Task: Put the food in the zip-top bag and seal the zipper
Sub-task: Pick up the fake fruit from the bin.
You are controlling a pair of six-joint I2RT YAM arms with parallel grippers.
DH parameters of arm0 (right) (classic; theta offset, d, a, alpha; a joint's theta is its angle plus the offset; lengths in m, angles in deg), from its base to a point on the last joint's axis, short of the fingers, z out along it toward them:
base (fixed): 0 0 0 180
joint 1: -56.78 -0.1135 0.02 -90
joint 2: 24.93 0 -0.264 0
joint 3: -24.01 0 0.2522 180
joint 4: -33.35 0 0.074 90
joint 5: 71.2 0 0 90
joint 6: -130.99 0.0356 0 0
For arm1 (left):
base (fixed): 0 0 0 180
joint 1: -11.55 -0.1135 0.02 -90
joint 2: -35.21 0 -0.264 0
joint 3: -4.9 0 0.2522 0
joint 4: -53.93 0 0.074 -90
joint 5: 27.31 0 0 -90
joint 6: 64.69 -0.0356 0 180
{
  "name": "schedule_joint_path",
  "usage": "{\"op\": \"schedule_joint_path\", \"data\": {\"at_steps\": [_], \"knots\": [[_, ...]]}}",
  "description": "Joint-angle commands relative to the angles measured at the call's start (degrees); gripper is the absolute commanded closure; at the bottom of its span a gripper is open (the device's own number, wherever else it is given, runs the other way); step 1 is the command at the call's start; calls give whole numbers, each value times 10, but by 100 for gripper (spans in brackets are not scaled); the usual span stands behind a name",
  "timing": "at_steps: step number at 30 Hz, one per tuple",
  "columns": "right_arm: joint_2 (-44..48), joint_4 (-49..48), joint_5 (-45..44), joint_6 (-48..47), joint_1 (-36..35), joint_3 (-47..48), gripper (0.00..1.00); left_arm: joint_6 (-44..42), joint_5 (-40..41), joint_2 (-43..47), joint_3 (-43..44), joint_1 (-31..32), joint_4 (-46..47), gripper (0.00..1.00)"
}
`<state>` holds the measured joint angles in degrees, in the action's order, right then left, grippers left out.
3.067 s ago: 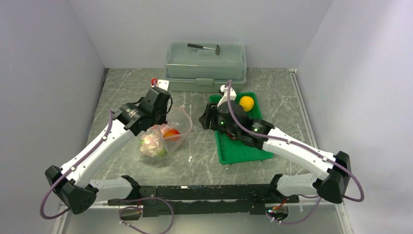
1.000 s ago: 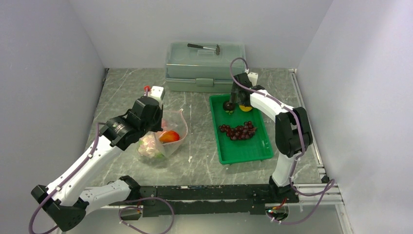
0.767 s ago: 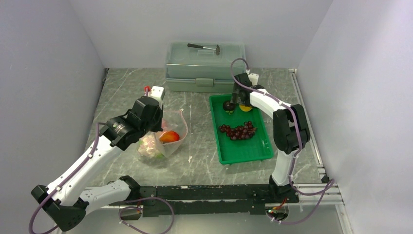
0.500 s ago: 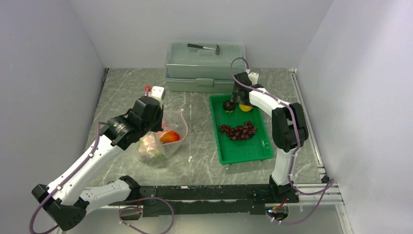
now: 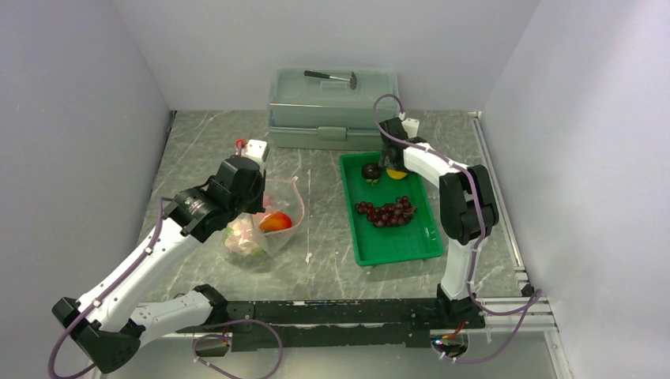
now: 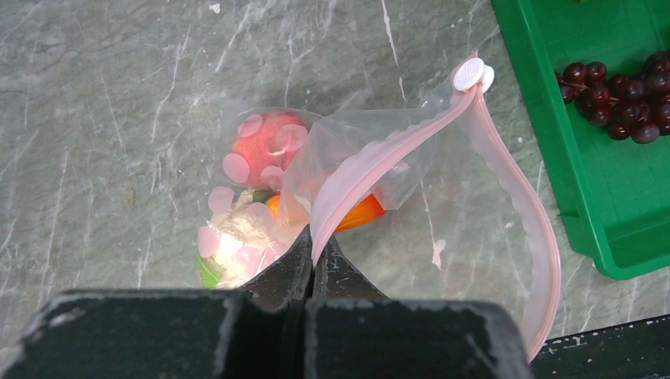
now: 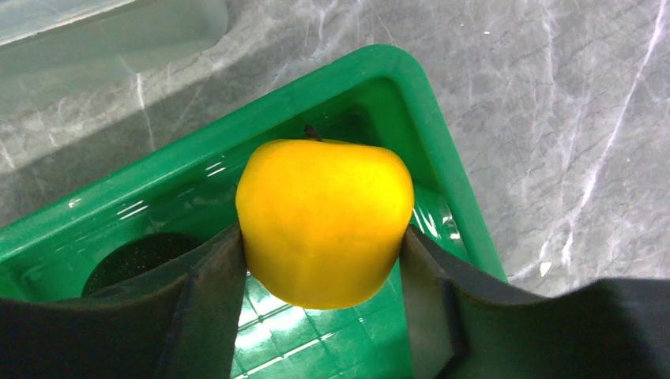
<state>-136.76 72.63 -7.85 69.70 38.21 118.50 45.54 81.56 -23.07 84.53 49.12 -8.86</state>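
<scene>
Overhead, grey marbled table [image 5: 324, 233], pale walls [image 5: 221, 47], zip-top bag [image 5: 272, 234], green tray [image 5: 395, 246]

the right arm [image 5: 462, 207], stretched low across the green tray [image 5: 395, 246] 3.1 s ago, now stands folded upright. the right end effector [image 5: 392, 162] is at the tray's far end, fingers pressed against both sides of the yellow fruit [image 7: 324, 221]. the grapes [image 5: 385, 212], hidden then, lie uncovered. the left end effector [image 6: 314, 254], pinching the bag [image 6: 371, 158] rim, sits slightly nearer.
</scene>
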Motion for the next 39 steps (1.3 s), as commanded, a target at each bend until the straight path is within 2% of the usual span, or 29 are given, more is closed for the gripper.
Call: {"op": "schedule_joint_path", "data": {"at_steps": [1, 3, 8, 13, 23, 32, 39], "knots": [[37, -22, 4, -2, 3, -5, 53, -3, -4, 4, 2, -2, 16, 100], [52, -26, 9, -3, 3, -15, 58, -2, -4, 5, 1, -2, 16, 100], [101, -30, 14, -6, 2, -39, 61, -2, -3, 6, 2, -3, 16, 100], [156, -24, 30, -11, 1, -54, 62, -1, -3, 8, 1, -3, 16, 100], [290, -51, 139, -13, -20, -94, 62, 0, 3, 6, 1, -3, 15, 100], [387, -51, 207, -13, -84, -101, 63, 1, 7, 3, 1, -2, 13, 100], [416, -72, 276, -14, -147, -102, 63, 1, 10, 3, 1, -3, 12, 100]]}}
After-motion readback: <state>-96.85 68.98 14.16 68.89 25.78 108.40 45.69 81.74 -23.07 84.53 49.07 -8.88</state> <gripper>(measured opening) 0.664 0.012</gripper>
